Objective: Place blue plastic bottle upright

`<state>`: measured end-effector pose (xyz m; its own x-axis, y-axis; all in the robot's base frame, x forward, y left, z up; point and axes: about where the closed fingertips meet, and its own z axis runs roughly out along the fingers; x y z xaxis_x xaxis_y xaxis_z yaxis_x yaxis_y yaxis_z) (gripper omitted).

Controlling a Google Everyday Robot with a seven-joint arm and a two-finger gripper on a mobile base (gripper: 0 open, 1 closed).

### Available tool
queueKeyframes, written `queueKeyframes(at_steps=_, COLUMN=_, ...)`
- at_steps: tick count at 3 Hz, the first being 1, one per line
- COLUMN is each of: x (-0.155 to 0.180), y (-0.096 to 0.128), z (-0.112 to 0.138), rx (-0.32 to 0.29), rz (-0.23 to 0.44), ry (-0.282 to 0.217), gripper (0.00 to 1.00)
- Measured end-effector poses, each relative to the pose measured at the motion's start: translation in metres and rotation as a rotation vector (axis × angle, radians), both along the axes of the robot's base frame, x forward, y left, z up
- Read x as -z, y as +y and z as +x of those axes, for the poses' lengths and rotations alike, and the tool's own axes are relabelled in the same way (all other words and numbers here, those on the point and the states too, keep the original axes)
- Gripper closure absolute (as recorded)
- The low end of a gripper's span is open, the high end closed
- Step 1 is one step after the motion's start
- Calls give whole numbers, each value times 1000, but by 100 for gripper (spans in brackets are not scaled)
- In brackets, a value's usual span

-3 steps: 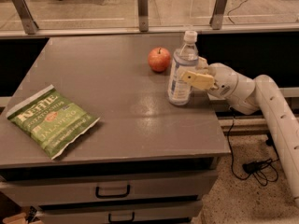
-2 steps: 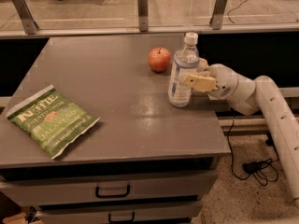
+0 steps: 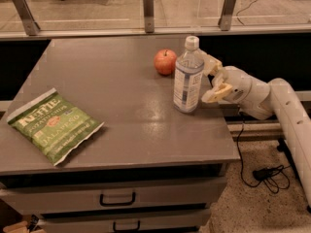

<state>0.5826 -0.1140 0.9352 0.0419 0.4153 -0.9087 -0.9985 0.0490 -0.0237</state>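
Observation:
The blue plastic bottle [image 3: 188,76], clear with a white cap and a white label with blue print, stands upright on the grey table [image 3: 116,86] near its right edge. My gripper [image 3: 213,79] is just to the right of the bottle, at the height of its label. It is open, with one finger behind and one in front, and the front fingertip is clear of the bottle's side. It holds nothing.
A red apple [image 3: 165,61] sits just behind and left of the bottle. A green chip bag [image 3: 53,125] lies flat at the front left. Drawers are under the tabletop. A railing with posts runs behind the table. A cable lies on the floor at the right.
The front finger lay across the bottle's label before. Now the gripper has drawn back to the right and off the bottle. The bottle stays upright in the same spot.

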Motion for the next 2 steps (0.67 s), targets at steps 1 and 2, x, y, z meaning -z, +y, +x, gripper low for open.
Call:
queueKeyframes(at_steps=1, x=-7, y=-13, z=-1, rx=39, rz=-51, ry=7, gripper=0)
queueKeyframes(at_steps=2, x=-31, y=-56, z=9, rx=191, rz=-196, ry=41, gripper=0)
